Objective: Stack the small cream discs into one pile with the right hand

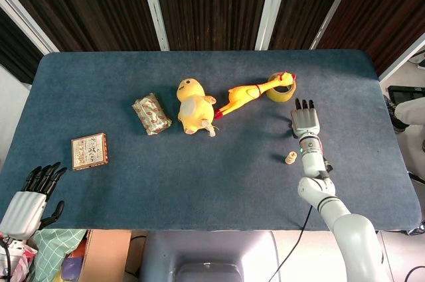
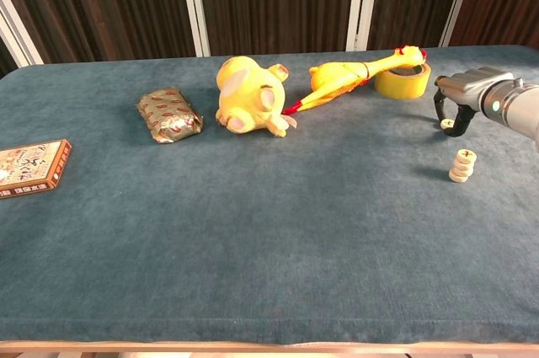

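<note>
- Table edge first: nearest to us in the head view is the left hand, hanging off the near-left corner of the blue table. We see its dark fingers spread apart and nothing in them, so it's just idle there.
- Next up on the left side we've got a small flat box with a printed top, lying flat near the left edge, well apart from everything else.
- On the right side we find the cream discs, all but one already sitting as one short upright pile. In the chest view we can make out several stacked layers, a bit uneven but standing.
- Just beyond and to the right of that pile is the right hand, palm down over the cloth, fingers stretched out flat and slightly apart, with the other disc between fingers and thumb. It's near the pile but not touching it. In the chest view we only catch it side-on at the right edge, with the thumb hooked downward.
- Further back, around the middle, we see a crinkly foil-wrapped packet lying at an angle.
- Right of that is a yellow plush toy on its side, close to the packet but not touching it.
- A yellow rubber chicken stretches diagonally from beside the plush toward the far right.
- Farthest back is a roll of yellow tape, lying flat, with the chicken's head resting on top of it.
</note>
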`<state>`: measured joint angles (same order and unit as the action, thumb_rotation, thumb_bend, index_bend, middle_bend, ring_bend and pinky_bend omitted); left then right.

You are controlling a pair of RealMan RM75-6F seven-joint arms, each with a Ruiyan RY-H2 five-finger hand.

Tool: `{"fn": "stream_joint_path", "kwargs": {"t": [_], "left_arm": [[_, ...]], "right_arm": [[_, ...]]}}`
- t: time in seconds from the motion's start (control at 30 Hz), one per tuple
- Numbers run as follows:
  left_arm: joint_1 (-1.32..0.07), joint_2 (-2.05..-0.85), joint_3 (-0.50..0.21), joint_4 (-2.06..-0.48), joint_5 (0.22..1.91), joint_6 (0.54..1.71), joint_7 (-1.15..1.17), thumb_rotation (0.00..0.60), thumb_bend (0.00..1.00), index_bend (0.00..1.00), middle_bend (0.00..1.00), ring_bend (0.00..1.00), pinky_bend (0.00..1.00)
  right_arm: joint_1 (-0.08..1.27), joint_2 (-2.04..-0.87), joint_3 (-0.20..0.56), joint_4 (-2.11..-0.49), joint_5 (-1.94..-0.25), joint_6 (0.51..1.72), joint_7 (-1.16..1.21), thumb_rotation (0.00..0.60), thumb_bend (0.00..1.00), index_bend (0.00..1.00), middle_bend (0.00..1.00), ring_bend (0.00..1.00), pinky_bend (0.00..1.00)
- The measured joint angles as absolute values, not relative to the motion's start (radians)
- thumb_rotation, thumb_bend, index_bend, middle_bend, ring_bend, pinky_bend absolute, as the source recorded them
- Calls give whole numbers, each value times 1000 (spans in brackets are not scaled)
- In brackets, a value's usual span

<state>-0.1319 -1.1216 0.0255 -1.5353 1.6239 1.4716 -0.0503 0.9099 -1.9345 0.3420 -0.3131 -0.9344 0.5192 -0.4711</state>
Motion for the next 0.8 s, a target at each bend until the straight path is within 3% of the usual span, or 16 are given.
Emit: {"fn": "stream_joint_path", "kwargs": {"t": [0.4, 0.8], "left_arm": [[-129, -1116, 32, -1534, 1636, 1482, -65, 600, 465, 0, 0, 0, 55], [-130, -1105, 28, -1534, 1615, 1470, -90, 600, 465, 0, 0, 0, 55]], "right_arm": [[883, -1865, 340, -462, -976, 602, -431, 600, 497, 638, 119, 0, 0], [746, -1596, 258, -1039, -1088, 764, -392, 600, 497, 599, 119, 0, 0]]}}
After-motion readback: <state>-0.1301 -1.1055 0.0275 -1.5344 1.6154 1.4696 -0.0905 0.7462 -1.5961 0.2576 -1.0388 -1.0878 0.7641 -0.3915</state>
